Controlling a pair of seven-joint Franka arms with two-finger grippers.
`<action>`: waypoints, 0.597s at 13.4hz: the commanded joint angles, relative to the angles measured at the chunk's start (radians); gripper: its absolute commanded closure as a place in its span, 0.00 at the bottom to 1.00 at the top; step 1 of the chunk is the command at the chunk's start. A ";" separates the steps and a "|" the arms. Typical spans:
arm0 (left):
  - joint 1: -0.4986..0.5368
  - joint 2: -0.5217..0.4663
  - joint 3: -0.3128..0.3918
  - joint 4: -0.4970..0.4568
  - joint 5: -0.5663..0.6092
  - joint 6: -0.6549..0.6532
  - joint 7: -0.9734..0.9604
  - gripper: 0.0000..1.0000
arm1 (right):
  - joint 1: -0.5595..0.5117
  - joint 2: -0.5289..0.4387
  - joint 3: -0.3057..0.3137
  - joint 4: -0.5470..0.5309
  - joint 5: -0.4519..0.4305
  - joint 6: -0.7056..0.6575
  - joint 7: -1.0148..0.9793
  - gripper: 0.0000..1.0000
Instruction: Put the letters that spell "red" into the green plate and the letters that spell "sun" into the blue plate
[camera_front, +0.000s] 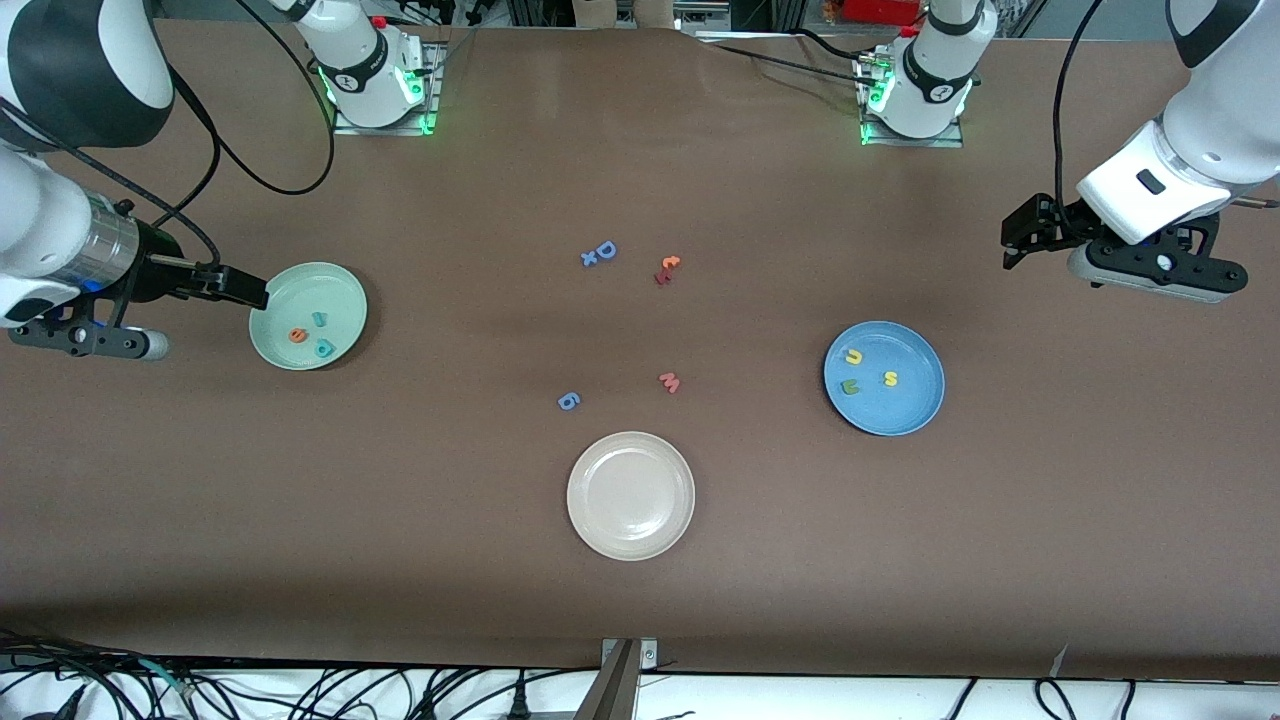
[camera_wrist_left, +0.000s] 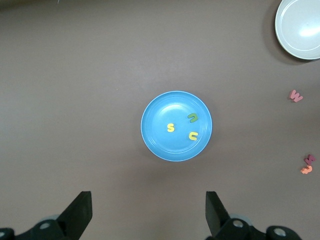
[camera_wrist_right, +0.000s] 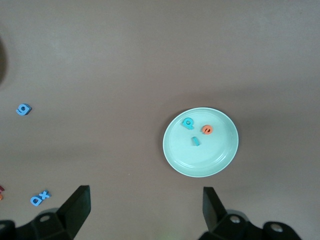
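Nearest the camera, a cream plate (camera_front: 630, 495) is sitting on the brown surface (camera_front: 400, 520). Farther from the camera than that plate, toward the left arm's end, the blue plate (camera_front: 884, 377) is holding the yellow "s" (camera_front: 890, 378), yellow "n" (camera_front: 853, 357) and green "u" (camera_front: 849, 386). Toward the right arm's end, the green plate (camera_front: 308, 315) is holding the orange "e" (camera_front: 297, 335), teal "d" (camera_front: 324, 348) and teal "r" (camera_front: 319, 319). The left pincer (camera_wrist_left: 148, 212) and right pincer (camera_wrist_right: 145, 212) are both hanging spread and empty.

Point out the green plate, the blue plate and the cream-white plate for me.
green plate (camera_front: 335, 290), front view, bare floor near its rim.
blue plate (camera_front: 910, 405), front view, bare floor away from the letters.
cream-white plate (camera_front: 630, 495), front view, centre of its bare floor.
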 joint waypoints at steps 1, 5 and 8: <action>0.006 0.012 -0.002 0.028 -0.020 -0.014 0.025 0.00 | 0.005 -0.009 -0.002 -0.003 -0.013 0.005 0.015 0.01; 0.003 0.012 -0.002 0.028 -0.020 -0.014 0.023 0.00 | 0.005 -0.009 -0.002 -0.005 -0.014 0.006 0.015 0.00; -0.003 0.012 -0.002 0.028 -0.020 -0.014 0.023 0.00 | 0.005 -0.009 -0.002 -0.005 -0.013 0.008 0.015 0.01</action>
